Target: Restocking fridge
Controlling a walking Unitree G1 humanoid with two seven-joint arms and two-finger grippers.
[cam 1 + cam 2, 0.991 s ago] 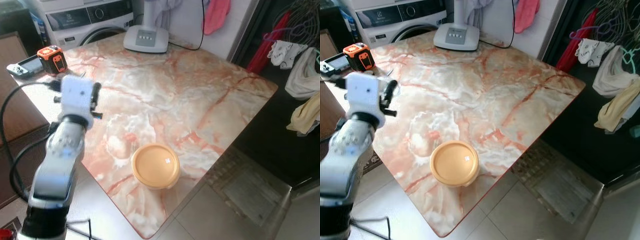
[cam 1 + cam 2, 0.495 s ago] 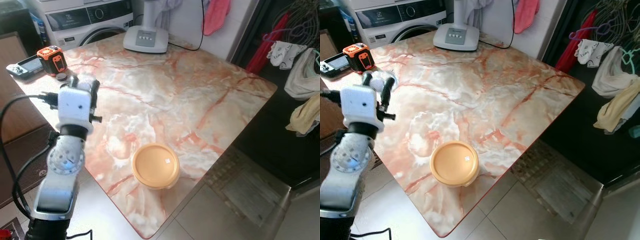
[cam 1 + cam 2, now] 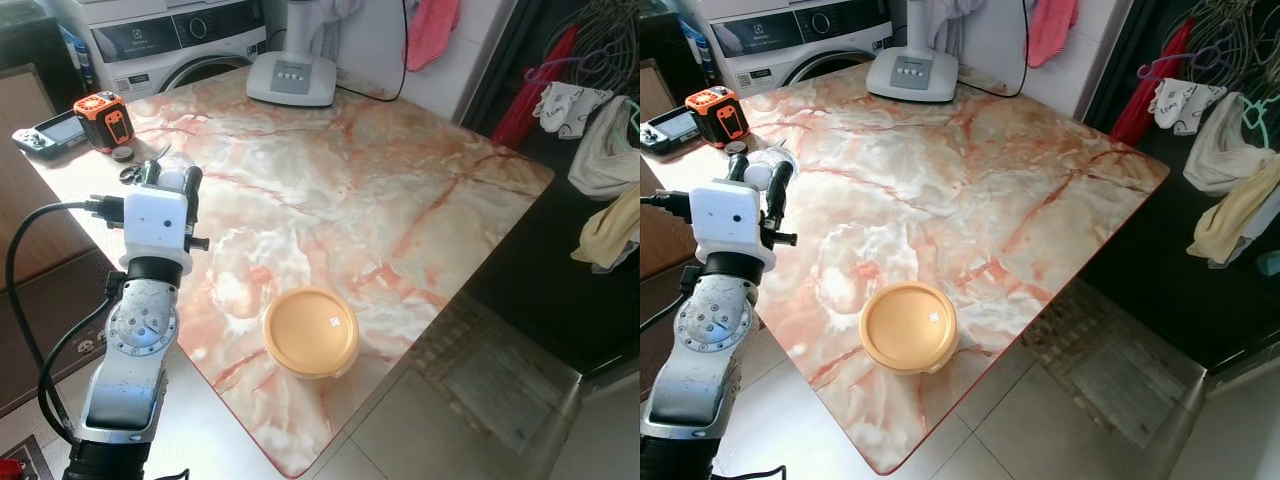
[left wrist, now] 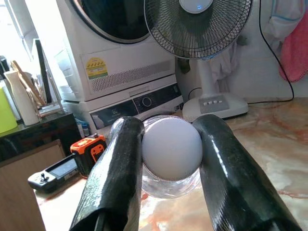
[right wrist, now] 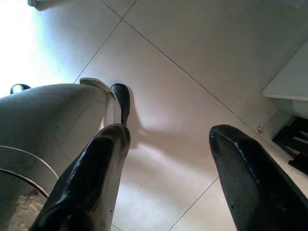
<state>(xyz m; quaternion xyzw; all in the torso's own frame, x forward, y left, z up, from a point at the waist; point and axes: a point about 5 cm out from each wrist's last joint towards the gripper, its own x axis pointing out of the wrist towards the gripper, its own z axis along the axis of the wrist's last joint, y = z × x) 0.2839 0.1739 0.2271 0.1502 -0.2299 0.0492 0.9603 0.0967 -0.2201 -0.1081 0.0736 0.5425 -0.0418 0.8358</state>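
My left gripper (image 3: 170,178) is at the left edge of the marble table (image 3: 380,170), shut on a small clear jar with a round white lid (image 4: 172,148). In the left wrist view both black fingers (image 4: 118,168) press against the lid's sides. The jar's underside is hidden, but it is held well above the table. A round pale-orange lidded container (image 3: 311,331) stands near the table's front edge, well apart from that gripper. My right gripper (image 5: 168,139) hangs open over floor tiles.
At the table's far side stands a fan base (image 3: 292,77), with a washing machine (image 3: 180,40) behind it. An orange tape measure (image 3: 104,118) and a handheld game console (image 3: 45,132) lie at the far left corner. Clothes (image 3: 600,150) hang on the right.
My left arm has only turned a little, and the jar between its fingers now shows above the wrist. The orange container has not moved.
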